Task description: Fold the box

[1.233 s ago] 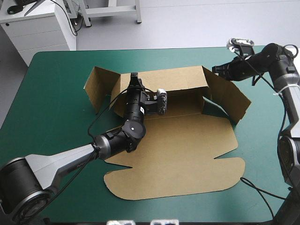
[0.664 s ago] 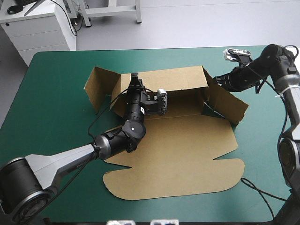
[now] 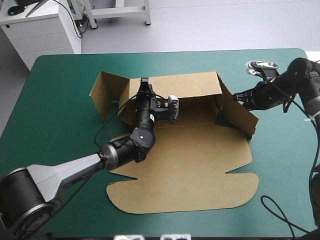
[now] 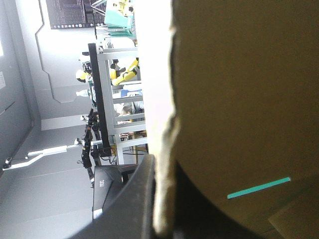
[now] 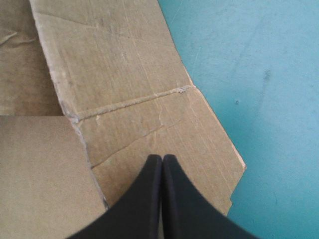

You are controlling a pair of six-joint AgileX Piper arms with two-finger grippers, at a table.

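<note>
We see a brown box (image 3: 190, 160) lying mid-counter on the teal-green counter (image 3: 60, 100), only partly folded. Its back wall (image 3: 185, 85) stands up along the far side. The lid (image 3: 185, 185) lies flat toward the near edge.

A left flap (image 3: 102, 87) angles up and out from the wall's left end. A right flap (image 3: 240, 112) leans out from the right end, approx. halfway up.

The left arm reaches in from the near-left corner, across the flat board. The left claw (image 3: 145, 84) sits on the back wall's top edge, near its left end. In the left wrist view the box (image 4: 239, 99) fills most of the frame. Its pale cut edge runs down into the left claw (image 4: 158, 199), w/ one black finger (image 4: 129, 204) tight against it, so the claw is clamped on the board.

The right arm comes in from the right side. The right claw (image 3: 238, 96) is at the right flap's upper edge, from outside the box. In the right wrist view the right claw (image 5: 162, 160) has its fingers pressed together in one pointed arch, nothing between them. The box (image 5: 114, 64) lies just ahead of and under the tip, w/ a crease across it, and bare counter (image 5: 259, 74) lies beside it. We cannot tell if the tip touches the board.
</note>
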